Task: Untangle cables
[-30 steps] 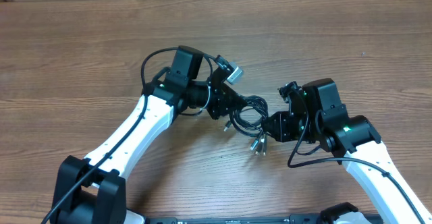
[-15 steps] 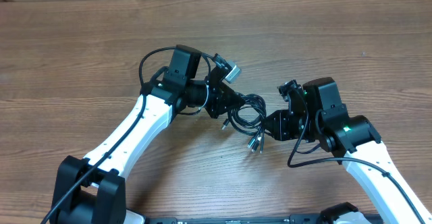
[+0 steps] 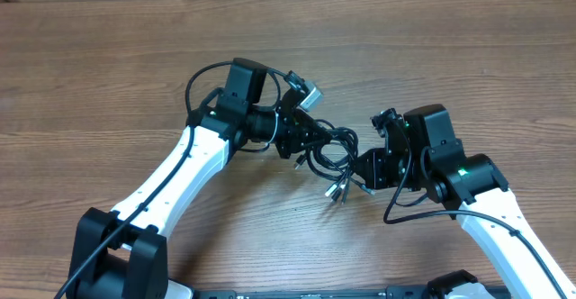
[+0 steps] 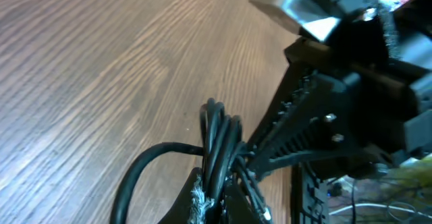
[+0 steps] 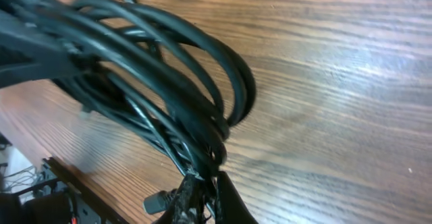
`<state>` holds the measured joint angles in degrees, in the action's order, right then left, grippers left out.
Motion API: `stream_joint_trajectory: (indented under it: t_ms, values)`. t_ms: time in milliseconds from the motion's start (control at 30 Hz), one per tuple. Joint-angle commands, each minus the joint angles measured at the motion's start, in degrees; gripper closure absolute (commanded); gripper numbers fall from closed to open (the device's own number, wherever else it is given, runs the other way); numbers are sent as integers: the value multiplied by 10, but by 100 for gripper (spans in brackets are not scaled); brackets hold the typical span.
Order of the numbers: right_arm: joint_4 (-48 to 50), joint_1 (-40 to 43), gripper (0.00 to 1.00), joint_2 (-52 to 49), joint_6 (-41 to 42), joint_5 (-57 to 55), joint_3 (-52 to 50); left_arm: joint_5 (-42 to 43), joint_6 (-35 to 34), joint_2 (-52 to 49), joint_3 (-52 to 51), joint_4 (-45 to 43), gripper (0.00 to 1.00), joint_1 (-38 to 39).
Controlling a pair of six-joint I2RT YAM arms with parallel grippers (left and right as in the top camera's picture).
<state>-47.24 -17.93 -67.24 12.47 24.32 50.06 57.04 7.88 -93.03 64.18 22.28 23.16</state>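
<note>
Pinching cables [image 3: 329, 151] from both sides: left claw [image 3: 304, 140] clamped on bundle strands, right claw [image 3: 364, 167] nipped tight on strands at opposite edge. Bundle sits between claws, mid-desk [image 3: 432, 47]; cannot tell if loops touch wood. Silver plug ends [image 3: 339, 191] stick out toward robot base. Progress: early, loops all in one clump, no cord separated. Left to do: pull apart, free each cord, lay out singly.
</note>
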Motion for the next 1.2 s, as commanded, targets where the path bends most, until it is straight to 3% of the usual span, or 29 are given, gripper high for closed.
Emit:
stream_joint_trajectory:
  t_ms: [0, 133, 333, 500, 733, 833, 1167]
  values:
    - [-31, 3, 96, -1, 62, -125, -6, 39, 11, 6, 10, -3, 96, 0]
    - [-86, 3, 96, -2, 166, -269, -6, 39, 11, 6, 10, -3, 96, 0]
    - [-88, 3, 96, -2, 187, -283, -6, 11, 11, 6, 10, 4, 96, 0]
    - [-47, 3, 93, 0, 78, -190, -4, -45, 13, 6, 10, 31, 96, 1]
    - [3, 3, 73, 15, -79, 51, 6, -21, 11, 6, 10, 32, 96, 1]
    - [9, 3, 68, 17, -93, 67, 6, 2, -3, 6, 10, 32, 96, 1]
    - [18, 3, 66, 17, -100, 21, 6, 15, -88, 6, 10, 54, 96, 7]
